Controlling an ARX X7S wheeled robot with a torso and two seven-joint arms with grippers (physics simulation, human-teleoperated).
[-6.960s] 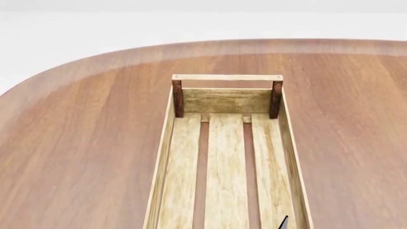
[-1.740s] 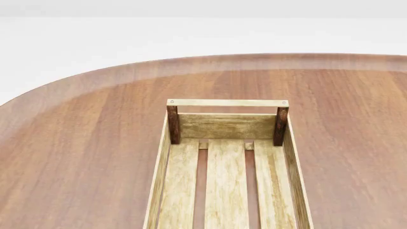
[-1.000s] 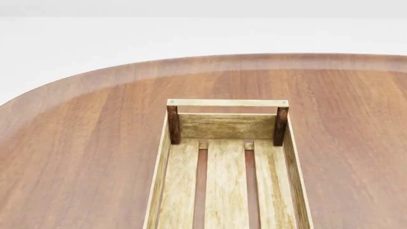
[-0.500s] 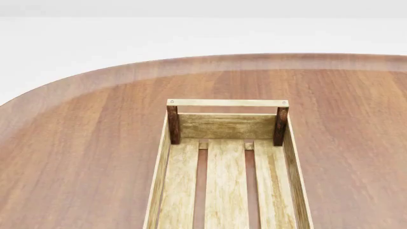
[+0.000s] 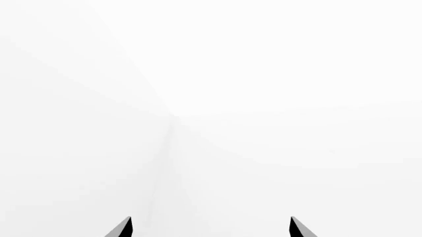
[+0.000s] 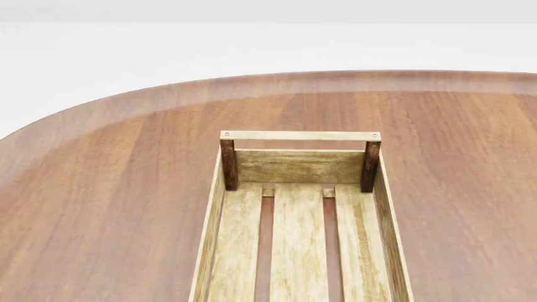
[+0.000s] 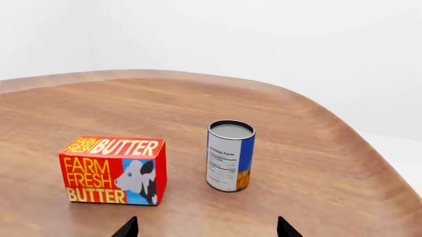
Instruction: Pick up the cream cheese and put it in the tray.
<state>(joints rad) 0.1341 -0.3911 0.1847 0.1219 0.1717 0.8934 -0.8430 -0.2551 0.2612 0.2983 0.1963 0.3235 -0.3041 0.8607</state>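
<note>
Cream cheese unseen; presumably a light, stiff box, best pinched across its narrow sides. Tray (image 6: 300,165) empty where visible. Left gripper (image 5: 209,228) and right gripper (image 7: 207,228) spread apart, holding nothing.

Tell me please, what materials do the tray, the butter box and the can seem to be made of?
The tray looks like pale unfinished wood: visible grain, slats with gaps, darker brown corner posts. The butter box looks like printed cardboard: flat faces, sharp edges, matte red-orange print. The can seems to be metal with a printed label: grey top inside a thin rim, though a render leaves this open.
</note>
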